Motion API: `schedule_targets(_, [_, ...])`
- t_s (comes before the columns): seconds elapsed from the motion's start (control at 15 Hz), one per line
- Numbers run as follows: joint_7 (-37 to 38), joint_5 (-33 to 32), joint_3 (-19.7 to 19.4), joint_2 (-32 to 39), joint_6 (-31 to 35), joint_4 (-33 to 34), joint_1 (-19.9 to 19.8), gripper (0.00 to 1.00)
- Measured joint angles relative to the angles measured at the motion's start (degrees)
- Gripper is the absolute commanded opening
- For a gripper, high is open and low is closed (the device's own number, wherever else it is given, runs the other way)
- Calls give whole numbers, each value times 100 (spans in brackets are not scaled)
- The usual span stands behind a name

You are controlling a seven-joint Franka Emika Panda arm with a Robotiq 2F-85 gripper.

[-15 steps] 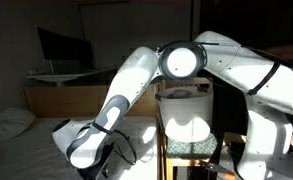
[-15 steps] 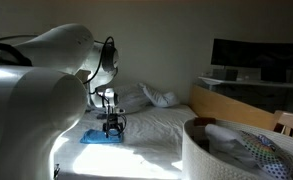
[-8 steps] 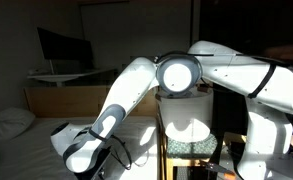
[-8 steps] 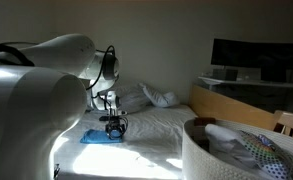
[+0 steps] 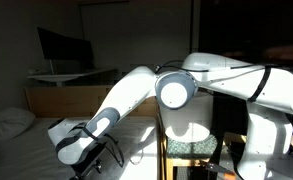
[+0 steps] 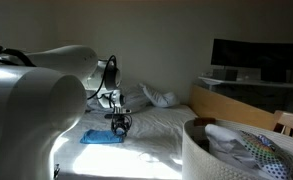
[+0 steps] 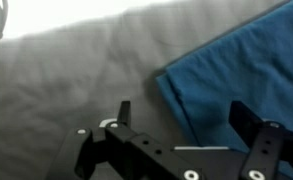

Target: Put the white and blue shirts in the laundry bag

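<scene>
The blue shirt (image 7: 238, 68) lies flat on the bed (image 7: 76, 80), soft, light and limp. The hand (image 7: 182, 108), released and wide, hovers over its edge; pinching the cloth there looks best.

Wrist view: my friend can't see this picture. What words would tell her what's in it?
The robot's open gripper hangs over a pale bed sheet, its two black fingers spread wide with nothing held. A blue shirt lies flat on the right side of the sheet, and its near edge sits under the gap between the fingers.
</scene>
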Motion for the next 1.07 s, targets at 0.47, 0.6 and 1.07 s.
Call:
schedule_targets(0.47, [-288, 268, 201, 862, -1584, 1249, -249, 100])
schedule_targets(0.6, [-410, 427, 309, 1076, -2019, 1502, -258, 100])
schedule_targets(1.07, [-444, 673, 432, 1226, -2500, 1657, -260, 100])
